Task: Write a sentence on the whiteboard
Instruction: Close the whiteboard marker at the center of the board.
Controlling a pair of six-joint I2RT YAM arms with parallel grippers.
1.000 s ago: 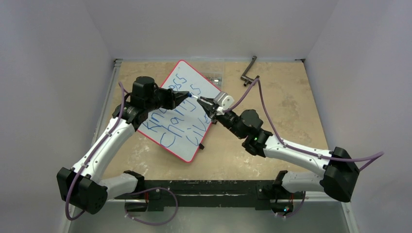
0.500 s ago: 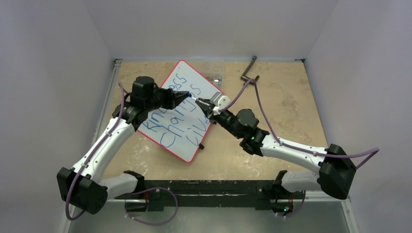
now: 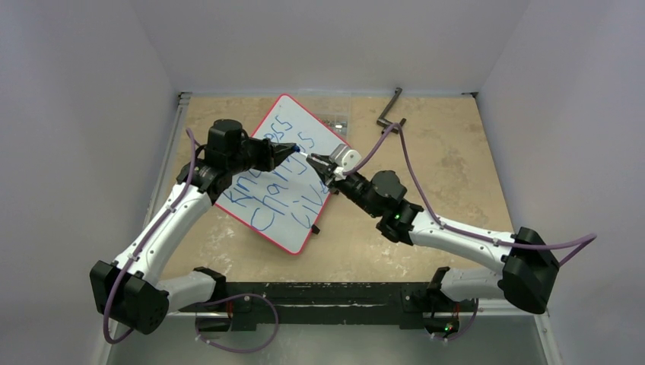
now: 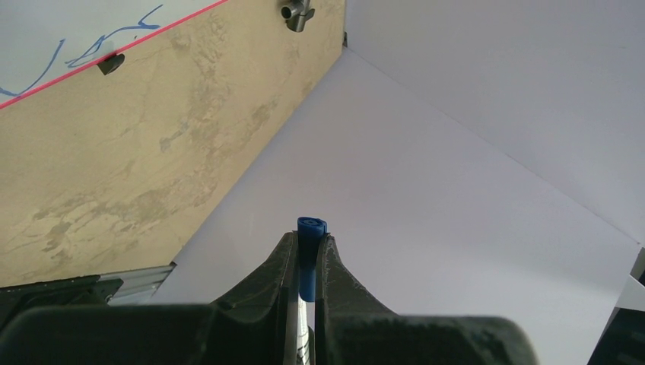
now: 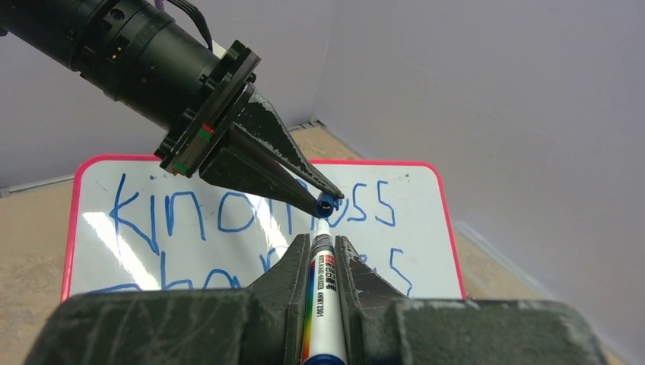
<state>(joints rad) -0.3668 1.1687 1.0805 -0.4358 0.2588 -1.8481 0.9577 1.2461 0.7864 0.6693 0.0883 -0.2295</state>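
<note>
The whiteboard (image 3: 283,199) lies tilted on the table, red-rimmed, with the sentence (image 3: 268,199) in blue across it; the arms hide parts of the words. Both grippers hover over its far half, tip to tip. My left gripper (image 3: 293,150) is shut on a blue marker cap (image 4: 310,226). My right gripper (image 3: 313,158) is shut on a white marker (image 5: 323,304). In the right wrist view the marker's nib sits at the mouth of the cap (image 5: 328,202), in front of the word "kindness" (image 5: 152,217) on the whiteboard (image 5: 426,228).
A clear plastic box (image 3: 335,120) sits behind the board's far corner. A black L-shaped tool (image 3: 389,110) lies at the back right. A small black clip (image 3: 315,228) sticks out at the board's right edge. Grey walls close in three sides.
The right arm has shifted a little left, with the marker's nib still at the cap in the left gripper. The left arm has barely moved.
</note>
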